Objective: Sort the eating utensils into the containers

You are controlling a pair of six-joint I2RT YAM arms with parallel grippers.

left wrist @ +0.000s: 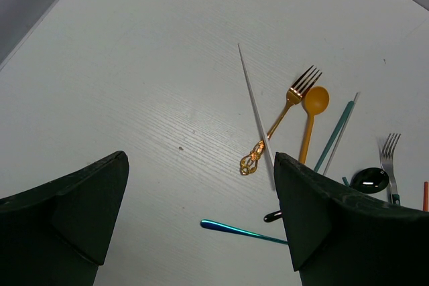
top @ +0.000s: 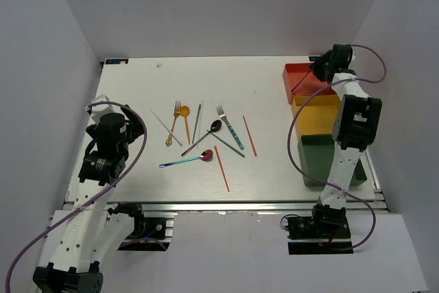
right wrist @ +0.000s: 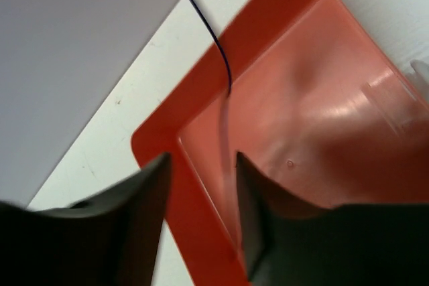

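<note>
The right hand (right wrist: 203, 159) hung over the shallow square red-orange plastic tray (right wrist: 268, 21) at the far right of the white bench (top: 137, 87). Its fingers stood a narrow gap apart. A thin dark utensil (right wrist: 218, 48) ran up out of that gap, close along 1 finger, with the tray's floor showing beside it, so it was not pinched from both sides. Just nearer in the same row sat the square yellow plastic tray (top: 312, 116) and then the square dark green plastic tray (top: 317, 159).

The left hand (left wrist: 201, 159) was spread wide and held nothing, above bare bench left of the loose utensils. These lay in a cluster mid-bench:
- a slim white chopstick (left wrist: 255, 108) crossing the handle of an ornate gold fork (left wrist: 278, 120)
- an orange spoon (left wrist: 310, 122) just beside them
- a teal chopstick (left wrist: 335, 133)
- a black spoon (top: 214, 127)
- a silver fork with a teal handle (top: 230, 128)
- an iridescent purple-blue spoon (top: 188, 160)
- 2 red chopsticks (top: 250, 135), well apart from each other
</note>
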